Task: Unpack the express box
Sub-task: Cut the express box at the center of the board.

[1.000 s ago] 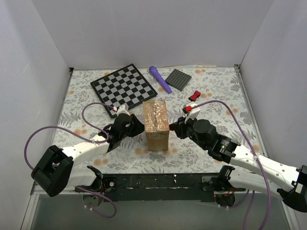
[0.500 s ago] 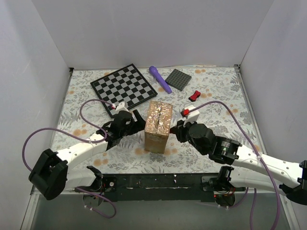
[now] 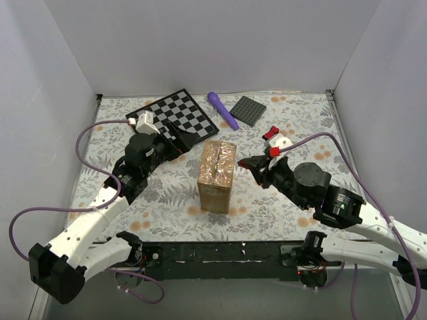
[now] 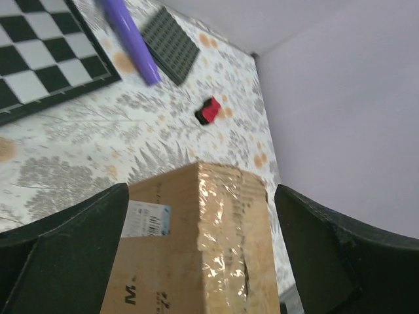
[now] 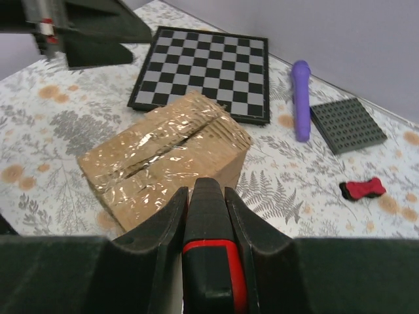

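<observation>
Left gripper (image 3: 181, 139) hangs with its jaws wide apart, holding nothing; the express box (image 3: 217, 177) stands on the bench (image 3: 303, 120) just ahead of it. I have the right gripper (image 5: 207, 195) clamped on a slim black-and-red tool (image 5: 208, 255), facing the box's other side. Flaps lie taped down, so I judge opening and emptying remain. Chessboard (image 3: 172, 120) and purple stick (image 3: 222, 110) lie beyond; nothing blocks either gripper.

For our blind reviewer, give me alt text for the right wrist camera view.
The right gripper, shut on a black and red tool, points at the taped express box on the floral table. Beyond lie a checkerboard, purple cylinder, grey studded plate and small red piece.
</observation>
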Controlling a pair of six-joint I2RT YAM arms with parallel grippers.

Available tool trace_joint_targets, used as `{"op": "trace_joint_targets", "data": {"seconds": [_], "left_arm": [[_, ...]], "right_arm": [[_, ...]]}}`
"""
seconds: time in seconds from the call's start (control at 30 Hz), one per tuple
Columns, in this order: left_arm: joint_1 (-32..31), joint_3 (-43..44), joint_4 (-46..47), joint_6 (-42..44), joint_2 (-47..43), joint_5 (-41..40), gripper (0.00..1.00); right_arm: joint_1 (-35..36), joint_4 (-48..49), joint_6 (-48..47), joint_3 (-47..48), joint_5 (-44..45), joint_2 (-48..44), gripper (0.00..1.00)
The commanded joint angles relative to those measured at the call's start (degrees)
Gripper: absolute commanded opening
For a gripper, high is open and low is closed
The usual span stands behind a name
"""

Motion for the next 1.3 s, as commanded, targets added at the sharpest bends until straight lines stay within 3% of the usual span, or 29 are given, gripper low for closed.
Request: {"op": "trace_joint_targets", "data": {"seconds": [0.0, 0.2, 0.33, 0.63, 0.77, 1.27], "left_arm": [[0.18, 1.06, 3.21, 3.78, 2.95, 18.64, 0.91], [0.45, 1.23, 5.42, 5.44, 6.11, 28.42, 0.79], [0.62, 0.97, 4.19, 6.32, 7.53, 32.20, 0.64], [0.71, -1.49, 2.34, 7.38, 7.26, 33.26, 0.56], [0.71, -2.28, 2.87, 7.29, 7.35, 33.62, 0.37], [0.71, -4.21, 3.22, 6.33, 7.44, 32.21, 0.21]], "right_arm": [[0.32, 3.08, -9.37, 6.11, -13.68, 2.21, 0.01], [0.41, 2.73, -14.02, 9.01, -22.31, 4.15, 0.01], [1.37, 1.76, -16.49, 10.86, -24.70, 6.69, 0.01], [7.61, 3.07, -24.75, 10.43, -24.17, 10.74, 0.01], [9.37, 6.23, -26.16, 7.71, -23.29, 10.30, 0.01], [10.25, 7.56, -29.76, 2.43, -22.06, 8.72, 0.01]]}}
